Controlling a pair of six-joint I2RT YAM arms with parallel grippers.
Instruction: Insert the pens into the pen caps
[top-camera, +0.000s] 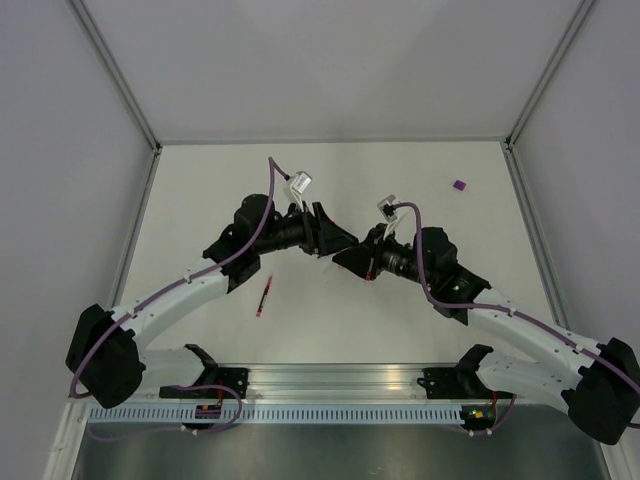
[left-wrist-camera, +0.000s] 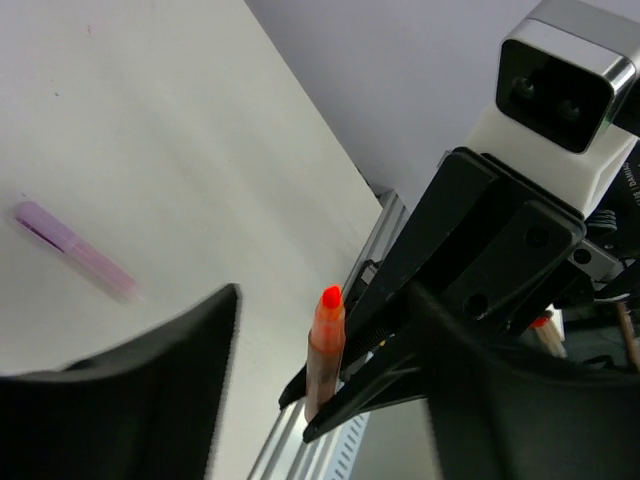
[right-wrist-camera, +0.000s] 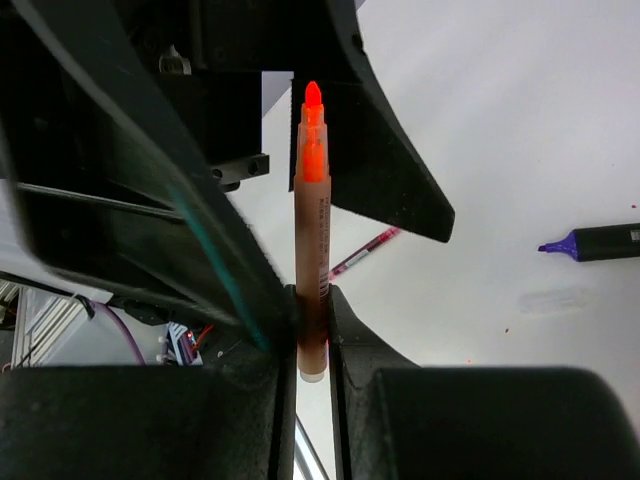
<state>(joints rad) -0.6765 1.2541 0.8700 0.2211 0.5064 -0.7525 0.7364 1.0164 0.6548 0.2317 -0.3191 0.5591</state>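
My right gripper (right-wrist-camera: 311, 300) is shut on the orange pen (right-wrist-camera: 311, 230), held off the table with its bright tip pointing away from the jaws. My left gripper (left-wrist-camera: 328, 295) is open, one finger on each side of that pen (left-wrist-camera: 325, 345), not touching it. In the top view both grippers, left (top-camera: 335, 240) and right (top-camera: 352, 262), meet mid-table. The thin red pen (top-camera: 264, 296) lies on the table and shows in the right wrist view (right-wrist-camera: 362, 252). The pale pink-lilac pen (left-wrist-camera: 75, 250) and the black purple-tipped marker (right-wrist-camera: 600, 242) lie flat. A purple cap (top-camera: 459, 186) sits far right. No orange cap shows.
A faint pale shape (right-wrist-camera: 555, 298) lies on the table beside the marker. Grey walls close the white table (top-camera: 400, 180) on three sides. An aluminium rail (top-camera: 340, 385) with the arm bases runs along the near edge.
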